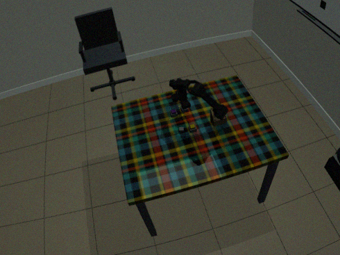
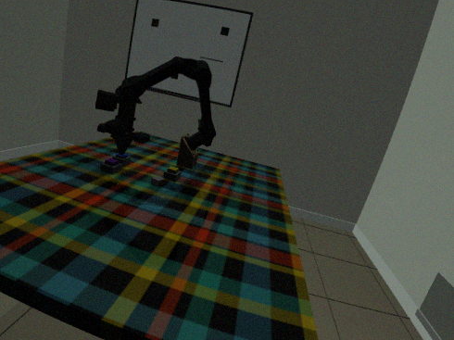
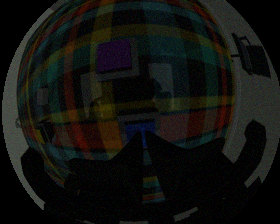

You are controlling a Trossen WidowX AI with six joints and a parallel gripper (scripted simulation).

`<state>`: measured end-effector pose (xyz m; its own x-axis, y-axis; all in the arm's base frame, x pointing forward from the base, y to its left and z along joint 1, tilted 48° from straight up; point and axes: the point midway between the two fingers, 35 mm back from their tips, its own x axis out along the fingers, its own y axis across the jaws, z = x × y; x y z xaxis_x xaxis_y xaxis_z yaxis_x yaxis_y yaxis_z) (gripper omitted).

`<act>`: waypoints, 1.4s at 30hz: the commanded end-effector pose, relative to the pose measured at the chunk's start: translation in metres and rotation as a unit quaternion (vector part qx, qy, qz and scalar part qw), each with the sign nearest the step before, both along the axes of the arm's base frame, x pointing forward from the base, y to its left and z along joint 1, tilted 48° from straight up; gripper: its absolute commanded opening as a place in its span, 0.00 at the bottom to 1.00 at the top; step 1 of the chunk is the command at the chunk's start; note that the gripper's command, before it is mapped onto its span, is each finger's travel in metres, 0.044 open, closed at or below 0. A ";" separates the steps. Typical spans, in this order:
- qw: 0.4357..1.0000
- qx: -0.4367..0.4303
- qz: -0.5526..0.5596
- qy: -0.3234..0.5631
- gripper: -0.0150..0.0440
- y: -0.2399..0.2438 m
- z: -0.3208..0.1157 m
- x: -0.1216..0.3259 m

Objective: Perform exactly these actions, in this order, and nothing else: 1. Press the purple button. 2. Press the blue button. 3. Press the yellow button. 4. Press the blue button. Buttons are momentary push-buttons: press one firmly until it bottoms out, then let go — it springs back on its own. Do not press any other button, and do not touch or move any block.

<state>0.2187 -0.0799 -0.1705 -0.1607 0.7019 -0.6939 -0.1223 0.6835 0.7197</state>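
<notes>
The blue button [image 2: 121, 156] [image 3: 133, 127] has a blue cap on a dark base; the arm mostly hides it in the top view. My gripper [image 2: 122, 152] [image 3: 143, 134] is shut and empty, pointing down, with its tips at the blue cap. Whether the cap is pushed down cannot be told. The purple button [image 1: 174, 112] [image 2: 111, 161] [image 3: 114, 56] stands close beside the blue one, with no finger on it. The yellow button [image 1: 192, 126] [image 2: 173, 170] stands farther off, nearer the arm's base, and its cap is up.
A small grey block [image 1: 182, 129] [image 2: 158, 181] [image 3: 43, 96] lies beside the yellow button. The arm's base [image 1: 218, 119] [image 2: 186, 154] stands on the plaid table [image 1: 166, 177] [image 2: 185, 273] beyond the yellow button. An office chair [image 1: 104, 53] stands on the floor behind the table.
</notes>
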 end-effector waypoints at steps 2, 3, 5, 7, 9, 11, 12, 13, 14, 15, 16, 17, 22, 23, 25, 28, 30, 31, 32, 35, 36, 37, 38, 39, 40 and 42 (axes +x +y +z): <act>1.000 0.003 -0.002 0.004 0.29 0.003 0.000 -0.002; 1.000 0.003 -0.002 0.004 0.29 0.003 0.000 -0.002; 1.000 0.003 -0.002 0.004 0.29 0.003 0.000 -0.002; 1.000 0.003 -0.002 0.004 0.29 0.003 0.000 -0.002; 1.000 0.003 -0.002 0.004 0.29 0.003 0.000 -0.002; 1.000 0.003 -0.002 0.004 0.29 0.003 0.000 -0.002; 1.000 0.000 0.000 0.001 0.29 -0.003 0.003 0.000; 1.000 0.001 -0.001 0.002 0.29 -0.010 0.011 0.002; 1.000 0.002 -0.002 0.004 0.29 -0.018 0.019 0.003; 1.000 0.003 -0.002 0.004 0.29 -0.021 0.022 0.003; 1.000 0.003 -0.002 0.004 0.29 -0.021 0.022 0.003; 1.000 0.003 -0.002 0.004 0.29 -0.021 0.022 0.003; 1.000 -0.004 -0.006 0.011 0.47 -0.013 0.040 0.015; 1.000 -0.007 -0.008 0.014 0.51 -0.008 0.049 0.022; 1.000 -0.014 -0.014 0.023 0.60 0.007 0.075 0.036; 0.999 -0.023 -0.018 0.023 0.73 0.032 0.115 0.056; 0.999 -0.027 -0.019 0.019 0.82 0.052 0.146 0.067; 0.999 -0.028 -0.019 0.017 0.87 0.063 0.161 0.071; 0.999 -0.029 -0.020 0.015 0.91 0.075 0.177 0.074; 0.999 -0.026 -0.019 0.010 0.93 0.111 0.224 0.075; 1.000 -0.024 -0.018 0.008 0.93 0.124 0.240 0.072; 1.000 -0.021 -0.018 0.007 0.93 0.136 0.255 0.068; 1.000 -0.018 -0.016 0.006 0.93 0.148 0.270 0.064; 1.000 -0.014 -0.015 0.005 0.93 0.160 0.285 0.057; 1.000 -0.010 -0.013 0.005 0.93 0.172 0.300 0.050; 1.000 0.000 -0.009 0.005 0.93 0.193 0.327 0.032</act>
<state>0.2763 0.0866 0.1245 -0.1374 0.6867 -0.7139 -0.1131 0.7051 0.7000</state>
